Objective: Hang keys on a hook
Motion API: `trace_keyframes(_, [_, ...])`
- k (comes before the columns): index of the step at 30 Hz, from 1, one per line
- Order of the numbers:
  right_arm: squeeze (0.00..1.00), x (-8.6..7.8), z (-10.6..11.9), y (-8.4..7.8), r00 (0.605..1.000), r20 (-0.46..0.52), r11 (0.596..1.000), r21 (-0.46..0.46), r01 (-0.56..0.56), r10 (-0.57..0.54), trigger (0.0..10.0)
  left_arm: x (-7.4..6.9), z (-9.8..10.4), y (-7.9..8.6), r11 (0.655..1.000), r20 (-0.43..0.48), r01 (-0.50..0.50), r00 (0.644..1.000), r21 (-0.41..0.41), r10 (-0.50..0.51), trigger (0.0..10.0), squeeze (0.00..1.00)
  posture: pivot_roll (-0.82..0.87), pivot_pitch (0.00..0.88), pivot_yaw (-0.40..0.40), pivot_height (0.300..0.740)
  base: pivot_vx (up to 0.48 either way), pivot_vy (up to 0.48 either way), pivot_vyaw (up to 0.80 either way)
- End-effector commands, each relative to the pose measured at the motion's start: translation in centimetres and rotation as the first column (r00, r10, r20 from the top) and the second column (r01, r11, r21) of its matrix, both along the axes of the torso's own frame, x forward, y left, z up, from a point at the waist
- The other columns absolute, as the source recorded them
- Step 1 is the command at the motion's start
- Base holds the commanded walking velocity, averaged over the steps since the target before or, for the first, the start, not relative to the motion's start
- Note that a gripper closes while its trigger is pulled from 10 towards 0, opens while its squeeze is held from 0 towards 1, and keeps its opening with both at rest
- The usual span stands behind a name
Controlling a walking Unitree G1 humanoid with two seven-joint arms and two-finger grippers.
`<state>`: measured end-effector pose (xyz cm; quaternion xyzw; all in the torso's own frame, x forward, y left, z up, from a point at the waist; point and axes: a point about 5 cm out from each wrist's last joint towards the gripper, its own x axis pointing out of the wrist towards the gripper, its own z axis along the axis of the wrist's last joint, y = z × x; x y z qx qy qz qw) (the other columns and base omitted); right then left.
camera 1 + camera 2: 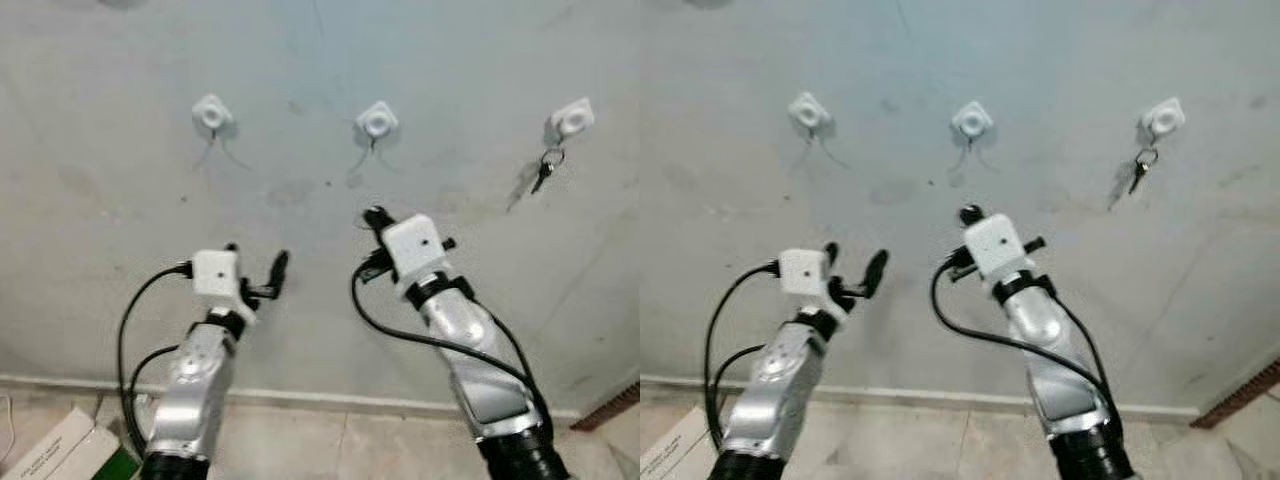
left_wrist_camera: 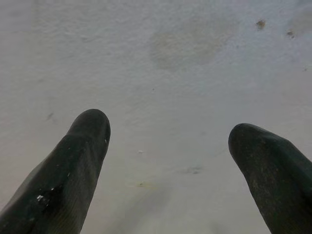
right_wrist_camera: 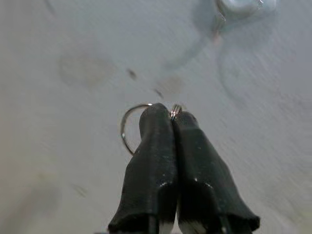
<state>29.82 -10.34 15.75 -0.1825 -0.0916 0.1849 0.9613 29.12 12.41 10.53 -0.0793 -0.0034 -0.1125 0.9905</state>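
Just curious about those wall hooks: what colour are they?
White. The three hooks stand out best against the grey wall in the left eye view.

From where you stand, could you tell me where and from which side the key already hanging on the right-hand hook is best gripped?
Grip the hanging key by its blade, below its ring, coming straight in from the front: it dangles free under the right hook, against the wall.
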Motion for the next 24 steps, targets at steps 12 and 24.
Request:
trace_keyframes(12, [0.00,-3.2,-2.0,-3.0,0.995,-0.084,0.999,-0.004,0.054,-0.055,10.0,-3.0,-0.5,1.3,0.999,-0.038,-0.013,0.999,0.048,0.015,10.0,0.00,-0.04,0.000,0.055,0.740,0.205,0.000,0.00])
trace_keyframes(24, [0.00,-4.4,-2.1,-3.4,0.993,-0.111,0.999,-0.001,0.045,-0.045,10.0,-5.1,-0.3,2.2,0.996,-0.074,-0.022,0.997,0.089,0.028,10.0,0.00,-0.02,0.013,0.057,0.740,0.000,0.000,0.00])
